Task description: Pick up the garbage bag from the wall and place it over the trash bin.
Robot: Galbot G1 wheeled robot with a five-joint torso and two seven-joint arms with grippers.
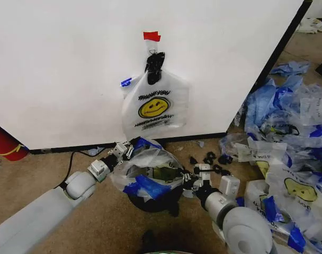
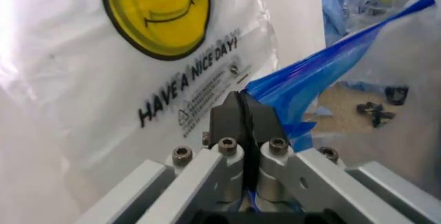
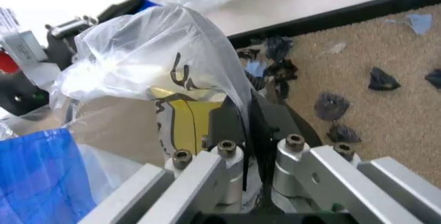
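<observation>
The garbage bag [image 1: 146, 170], thin clear-white plastic with blue strips, is spread over the black trash bin [image 1: 153, 202] on the carpet below the wall. My left gripper [image 1: 124, 149] is shut on the bag's far-left edge. In the left wrist view its fingers [image 2: 227, 118] pinch a blue strip [image 2: 310, 79]. My right gripper [image 1: 190, 180] is shut on the bag's right edge. The right wrist view shows its fingers [image 3: 227, 123] clamped on the puffed-up plastic [image 3: 152, 43]. Most of the bin is hidden under the bag.
A second white smiley bag [image 1: 154, 106] hangs on the wall from a black clip under red tape [image 1: 151, 36]. A red cylinder [image 1: 5, 143] stands at the far left. Black plastic scraps litter the floor. A large pile of bags [image 1: 288, 137] lies to the right.
</observation>
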